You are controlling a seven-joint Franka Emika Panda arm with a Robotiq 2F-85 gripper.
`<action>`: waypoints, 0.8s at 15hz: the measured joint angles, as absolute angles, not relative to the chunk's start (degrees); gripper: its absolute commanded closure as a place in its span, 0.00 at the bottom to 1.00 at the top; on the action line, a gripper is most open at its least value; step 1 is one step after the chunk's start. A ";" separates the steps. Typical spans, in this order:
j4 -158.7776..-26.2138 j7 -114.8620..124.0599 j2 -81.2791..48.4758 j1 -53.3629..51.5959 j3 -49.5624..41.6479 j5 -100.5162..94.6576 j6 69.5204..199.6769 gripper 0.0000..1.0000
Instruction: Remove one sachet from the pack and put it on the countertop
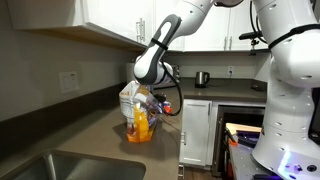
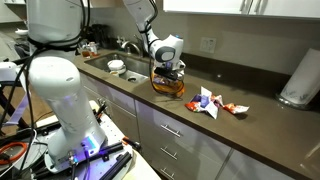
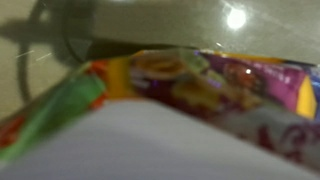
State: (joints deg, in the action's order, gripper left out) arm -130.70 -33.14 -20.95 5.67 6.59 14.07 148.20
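The pack (image 1: 141,124) stands upright on the grey-brown countertop (image 1: 90,135), with crinkly clear plastic on top and an orange-yellow lower part. It also shows in an exterior view (image 2: 168,86). My gripper (image 2: 167,66) reaches down into the pack's open top, and the plastic hides its fingers in both exterior views. The wrist view is blurred. It shows the pack's white front (image 3: 120,145) close up and colourful sachets (image 3: 200,85) inside the opening, but no fingertips. Two sachets (image 2: 206,100) (image 2: 236,108) lie on the countertop (image 2: 250,125) beside the pack.
A white paper-towel roll (image 2: 300,78) stands at the far end by the backsplash. The steel sink (image 1: 55,165) is set in the countertop, with a white bowl (image 2: 116,66) in it. A kettle (image 1: 202,78) sits on the far counter.
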 measured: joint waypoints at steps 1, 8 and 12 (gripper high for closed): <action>-130.71 -33.13 -20.71 5.76 6.65 13.98 147.87 0.49; -131.30 -33.10 -17.26 5.89 6.12 13.16 144.00 0.96; -133.36 -33.10 -13.83 5.80 5.23 10.11 143.75 1.00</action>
State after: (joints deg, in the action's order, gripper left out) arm -133.36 -33.10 -13.83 5.80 5.23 10.11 143.75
